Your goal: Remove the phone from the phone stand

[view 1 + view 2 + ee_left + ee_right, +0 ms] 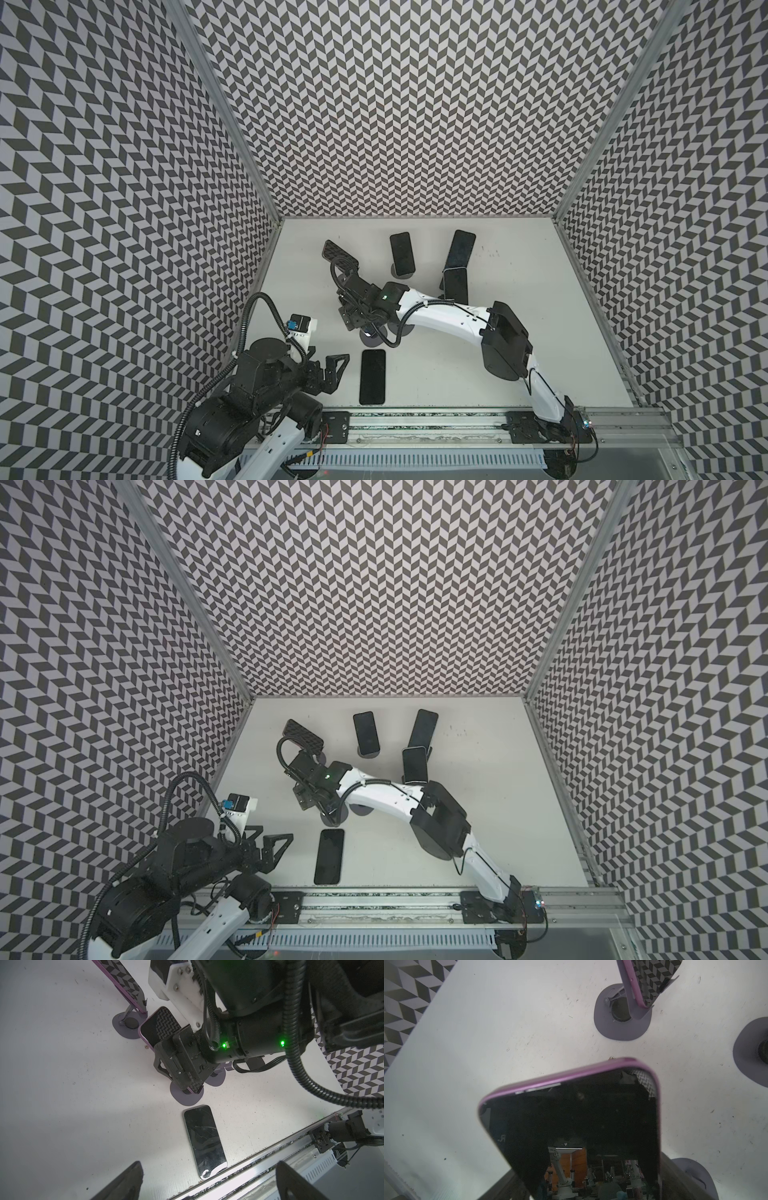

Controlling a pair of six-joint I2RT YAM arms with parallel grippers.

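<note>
White bench [540, 324], boxed in by chevron walls [415, 124] at 9, 12 and 3 o'clock, with a metal rail [436, 419] along the 6 o'clock edge. Most of the free room is out toward 3 o'clock. The 9-to-12 side is crowded, and the right arm [449, 322] stretches across the middle.

Right gripper [589, 1172] is at roughly 9 o'clock with its fingers [504, 1188] either side of the purple-edged phone [571, 1122], right up against its long edges. Honestly can't tell if it's clamped or just straddling. The left wrist view shows that phone tilted, its lower end down at its grey stand [182, 1099].

Left gripper [275, 833] sits at 8 o'clock, spread wide with nothing in it, just beside the flat phone [372, 376] lying near the rail at 7 o'clock.

Count is six phones:
- the one between the right gripper's fingers
- the flat one
- a chevron-reflecting phone [332, 249] propped at 10 o'clock
- a middle phone [402, 253] propped at 11
- a back phone [460, 249] with a front phone [456, 284] just before it, at 12-to-1

Stands are partly hidden, so no firm count there. Two arms, two grippers.
</note>
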